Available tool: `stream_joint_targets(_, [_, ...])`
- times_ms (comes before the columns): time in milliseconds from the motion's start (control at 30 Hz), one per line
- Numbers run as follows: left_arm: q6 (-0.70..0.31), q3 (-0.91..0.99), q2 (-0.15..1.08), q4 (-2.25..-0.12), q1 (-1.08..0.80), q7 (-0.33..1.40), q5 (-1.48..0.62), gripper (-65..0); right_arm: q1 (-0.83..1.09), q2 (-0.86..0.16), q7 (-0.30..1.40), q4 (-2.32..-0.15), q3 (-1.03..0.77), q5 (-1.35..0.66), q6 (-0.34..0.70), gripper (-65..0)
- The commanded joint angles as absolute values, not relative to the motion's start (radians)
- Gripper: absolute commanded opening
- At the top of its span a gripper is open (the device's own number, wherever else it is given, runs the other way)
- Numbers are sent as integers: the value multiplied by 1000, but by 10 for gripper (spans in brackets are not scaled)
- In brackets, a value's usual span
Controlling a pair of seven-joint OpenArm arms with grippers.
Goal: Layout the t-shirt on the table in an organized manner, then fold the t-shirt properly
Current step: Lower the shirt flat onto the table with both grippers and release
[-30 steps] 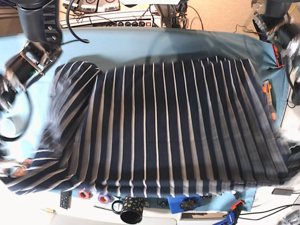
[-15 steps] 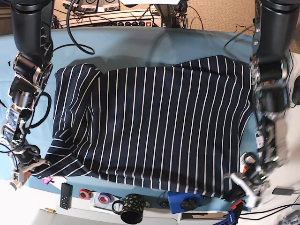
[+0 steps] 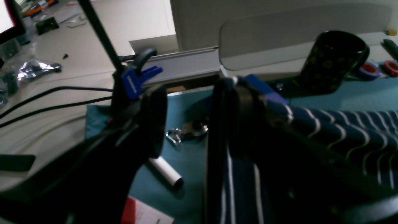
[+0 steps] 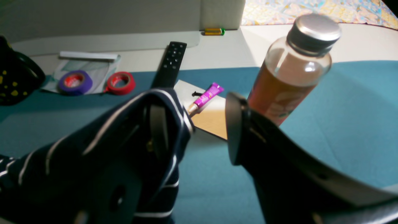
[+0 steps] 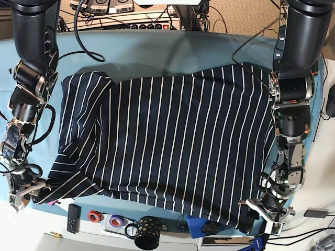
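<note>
The navy striped t-shirt [image 5: 172, 141] lies spread over the teal table [image 5: 157, 52], with its front left corner bunched. My left gripper [image 5: 254, 212] is at the shirt's front right corner. In the left wrist view the gripper [image 3: 189, 124] is open, with the shirt's edge [image 3: 326, 130] draped over one of its fingers [image 3: 236, 118]. My right gripper [image 5: 31, 187] is at the front left corner. In the right wrist view it [image 4: 194, 130] is open too, with cloth [image 4: 93, 149] covering one of its fingers [image 4: 157, 124]; the other finger [image 4: 236, 130] is bare.
A black dotted mug [image 5: 146, 232], red tape [image 5: 94, 215], purple tape [image 5: 116, 221] and a remote [image 5: 73, 217] line the front edge. A bottle [image 4: 292, 68] and a pink tube [image 4: 206, 95] are beside the right gripper. A blue clamp [image 3: 136, 79], keys [image 3: 186, 132] and a white cylinder [image 3: 166, 171] are near the left gripper.
One second ago the shirt was blurred and stretched wide. Both arms have since come down to the front corners and the shirt has come down too, with its front corners still raised.
</note>
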State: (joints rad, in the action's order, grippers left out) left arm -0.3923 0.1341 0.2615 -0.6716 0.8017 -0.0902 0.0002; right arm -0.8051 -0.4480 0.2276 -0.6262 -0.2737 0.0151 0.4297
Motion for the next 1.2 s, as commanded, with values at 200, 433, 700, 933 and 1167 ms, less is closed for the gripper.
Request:
stream_joint_targets(200, [-414,138,285,-689,848,-87,-15,-341,-926,-462,418,-646,-275,0,451,-394])
stream_joint_targets(433, [-629,138,283,-689,849,18,1,-341,-943,-463,643,-646,-275,-64,507,-394])
stream_joint_targets(700, [-547,138,298,-689,848,-23,-67,-341,-942,-463,534,-647,-275,-81,508,-394])
stream_joint_targets(933, [-698,188,338,-738,844,49,-248,-431,-942,-466,604,-649,-301,-249,642,-394])
stream_joint_targets(1167, [-698,383,338,-906,845,469,-530,-436,-942,-466,716,-716,-446,-403,698,-394])
